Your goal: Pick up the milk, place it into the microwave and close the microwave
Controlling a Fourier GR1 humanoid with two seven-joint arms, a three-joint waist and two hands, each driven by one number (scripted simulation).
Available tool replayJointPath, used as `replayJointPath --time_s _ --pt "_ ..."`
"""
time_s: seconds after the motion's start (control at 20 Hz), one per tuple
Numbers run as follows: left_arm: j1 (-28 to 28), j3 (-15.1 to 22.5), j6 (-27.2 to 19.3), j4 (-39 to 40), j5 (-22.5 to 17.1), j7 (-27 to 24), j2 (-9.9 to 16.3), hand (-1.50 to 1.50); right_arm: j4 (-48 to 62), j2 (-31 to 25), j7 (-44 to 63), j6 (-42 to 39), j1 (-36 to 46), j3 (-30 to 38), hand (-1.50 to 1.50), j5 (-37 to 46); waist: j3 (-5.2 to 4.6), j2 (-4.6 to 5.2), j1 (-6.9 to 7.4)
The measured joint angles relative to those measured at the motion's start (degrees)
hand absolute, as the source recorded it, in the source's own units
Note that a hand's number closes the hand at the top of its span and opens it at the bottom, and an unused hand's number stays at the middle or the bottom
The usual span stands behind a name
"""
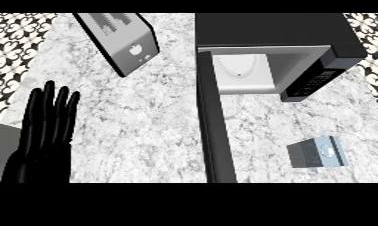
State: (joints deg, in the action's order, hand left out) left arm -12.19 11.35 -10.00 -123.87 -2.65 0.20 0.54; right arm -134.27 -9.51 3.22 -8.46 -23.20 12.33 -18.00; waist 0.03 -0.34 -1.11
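**Mia:** Where is the milk?

**Ben:** The small grey and pale blue milk carton (317, 152) sits on the white speckled stone worktop (148, 135), in front of the black microwave (277, 35) and a bit to its right. Nothing is holding it.

**Mia:** What are the hands doing?

**Ben:** The black left hand (46, 130) rests far to the left of the microwave, fingers straight and up, holding nothing. The right hand is not in the picture.

**Mia:** What could go wrong?

**Ben:** The microwave's long black door (215, 125) stands wide open and sticks out toward us, just left of the carton. I think an arm reaching from the left could bump it. The carton could also tip if a hand pushes it from the side.

**Mia:** Anything else around?

**Ben:** A grey metal toaster (122, 40) stands left of the microwave, well away from the carton. A white plate (240, 67) lies inside the microwave, so the carton could catch on its edge going in.
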Motion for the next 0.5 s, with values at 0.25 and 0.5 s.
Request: replayJointPath --time_s 0.25,0.5 --pt "-9.07 6.9 -1.4 -0.33 -0.68 -6.57 -0.37 -1.5 -0.27 1.62 -3.01 -5.58 -7.63 3.69 -1.5 -3.33 -0.02 0.02 0.48" --pt "-16.56 11.43 -0.62 -0.23 -0.51 -13.53 0.01 -1.5 3.94 3.68 -6.94 -9.84 -10.09 5.99 -1.5 -3.43 -0.03 0.09 0.92"
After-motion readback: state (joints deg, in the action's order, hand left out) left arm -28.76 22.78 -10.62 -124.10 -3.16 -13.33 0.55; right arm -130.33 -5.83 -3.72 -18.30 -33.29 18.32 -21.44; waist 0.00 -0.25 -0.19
